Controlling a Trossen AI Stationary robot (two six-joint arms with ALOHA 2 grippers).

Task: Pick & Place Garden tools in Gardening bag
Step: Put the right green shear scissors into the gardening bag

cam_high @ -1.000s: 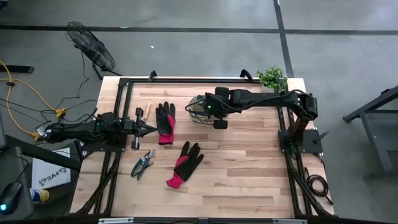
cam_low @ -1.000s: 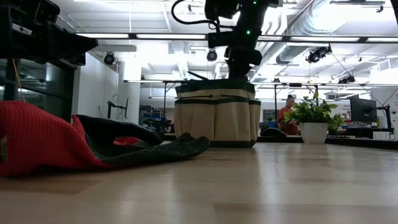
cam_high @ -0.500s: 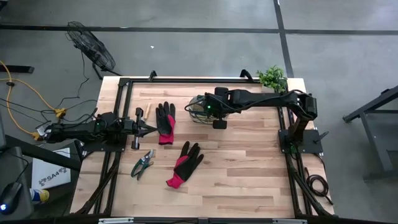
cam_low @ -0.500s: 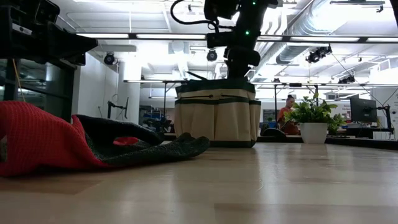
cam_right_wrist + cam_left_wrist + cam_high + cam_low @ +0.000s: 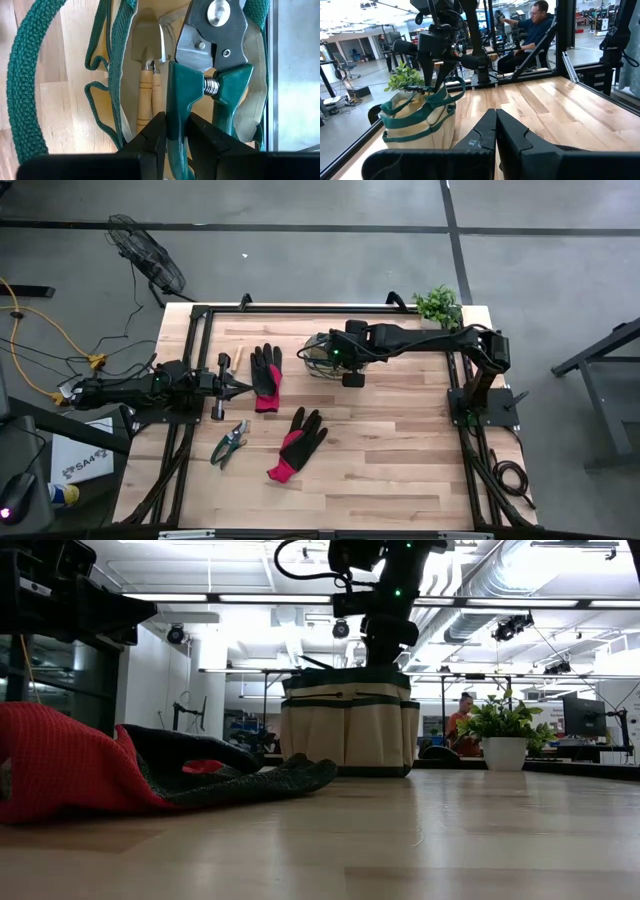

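Your right gripper [image 5: 175, 131] hangs directly over the open bag [image 5: 322, 355], its fingers clamped on one green handle of a pruner [image 5: 212, 75] whose metal blades point sideways across the bag's opening. Inside the bag you can see a wooden-handled trowel [image 5: 146, 65] lying against the lining. Your left gripper [image 5: 238, 388] waits well to the left of the bag, fingers pressed together on nothing. Left of the bag lie two black-and-red gloves [image 5: 266, 376] and a second pruner [image 5: 229, 443]; a potted plant [image 5: 438, 305] stands to its right.
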